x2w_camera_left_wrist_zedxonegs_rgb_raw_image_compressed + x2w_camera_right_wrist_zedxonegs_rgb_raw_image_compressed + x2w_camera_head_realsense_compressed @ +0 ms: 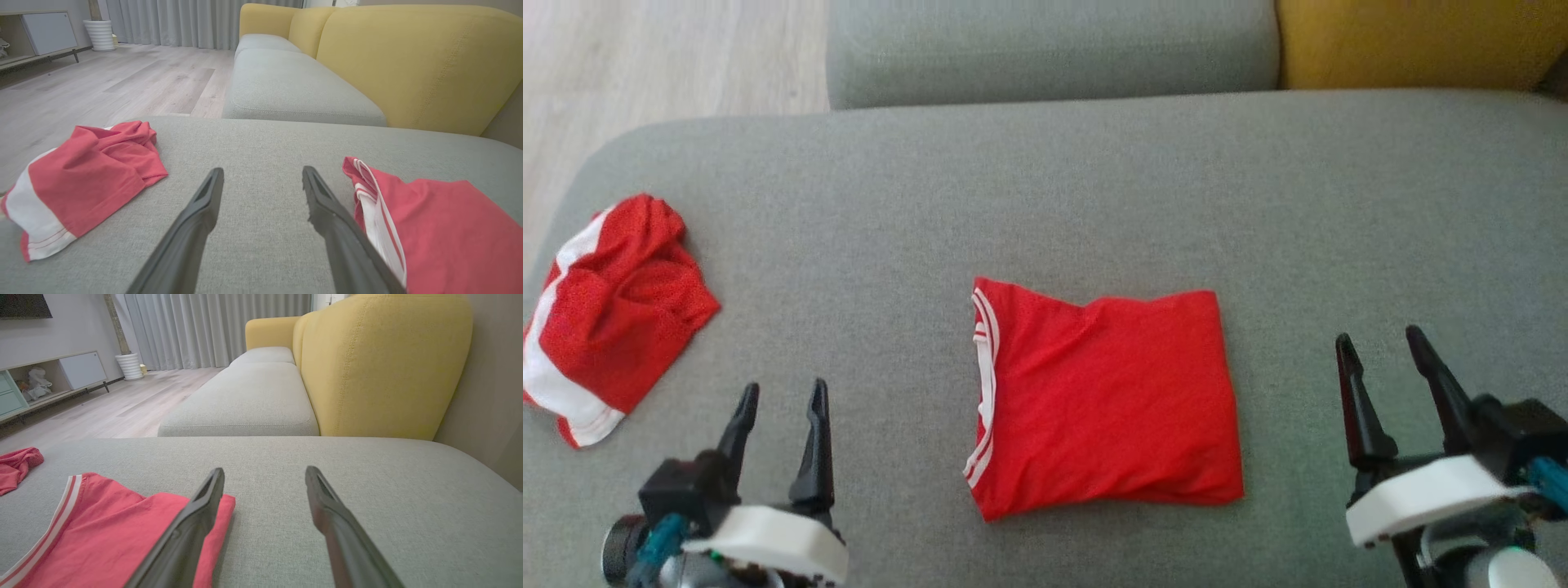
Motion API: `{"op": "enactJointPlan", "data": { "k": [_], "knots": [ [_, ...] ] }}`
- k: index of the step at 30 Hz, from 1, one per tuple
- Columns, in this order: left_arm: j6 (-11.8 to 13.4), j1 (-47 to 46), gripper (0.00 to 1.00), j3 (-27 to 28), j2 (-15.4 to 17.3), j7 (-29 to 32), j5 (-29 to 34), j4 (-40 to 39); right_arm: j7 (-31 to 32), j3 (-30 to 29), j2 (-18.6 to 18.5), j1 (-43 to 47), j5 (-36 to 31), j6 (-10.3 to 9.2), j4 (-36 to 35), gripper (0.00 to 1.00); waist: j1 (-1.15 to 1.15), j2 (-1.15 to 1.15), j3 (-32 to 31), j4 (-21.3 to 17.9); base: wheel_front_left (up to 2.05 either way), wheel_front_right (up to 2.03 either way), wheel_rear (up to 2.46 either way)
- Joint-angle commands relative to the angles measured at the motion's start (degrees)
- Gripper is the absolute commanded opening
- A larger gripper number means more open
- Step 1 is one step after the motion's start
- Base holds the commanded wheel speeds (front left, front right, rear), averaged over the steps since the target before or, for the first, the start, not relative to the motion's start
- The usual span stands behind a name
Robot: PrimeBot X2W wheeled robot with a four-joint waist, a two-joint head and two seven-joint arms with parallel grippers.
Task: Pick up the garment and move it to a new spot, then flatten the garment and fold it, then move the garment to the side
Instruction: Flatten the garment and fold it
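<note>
Since the folded garment (1107,400) near the cushion's (1045,180) front edge looks light and limp, pinch all layers at one side; left gripper (784,390) and right gripper (1378,336) are spread, empty.

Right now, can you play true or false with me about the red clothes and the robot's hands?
1. The folded red shirt lies between the left hand and the right hand. True.
2. The left hand is holding the shirt. False: it is open and empty, beside the shirt.
3. A crumpled red and white garment lies at the left end of the grey cushion. True.
4. The right hand is shut. False: its fingers stand apart.
5. The sofa back is blue. False: it is yellow.
</note>
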Motion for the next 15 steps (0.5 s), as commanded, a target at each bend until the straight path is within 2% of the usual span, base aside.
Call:
{"op": "enactJointPlan", "data": {
  "k": [1,15],
  "knots": [
    [0.3,-1.1,1.0,2.1,1.6,0.0,0.5,-1.8,0.3,1.3,-0.3,-0.4,0.0,0.37,-2.8,1.0,0.0,0.0,-1.2,0.1,0.0,0.0,0.0],
    [1.6,2.3,1.0,1.2,2.4,2.9,-0.3,-4.4,1.2,2.1,-0.3,4.0,1.8,0.37,-5.9,1.0,0.0,0.0,-4.5,0.2,0.0,0.0,0.0]
  ]
}}
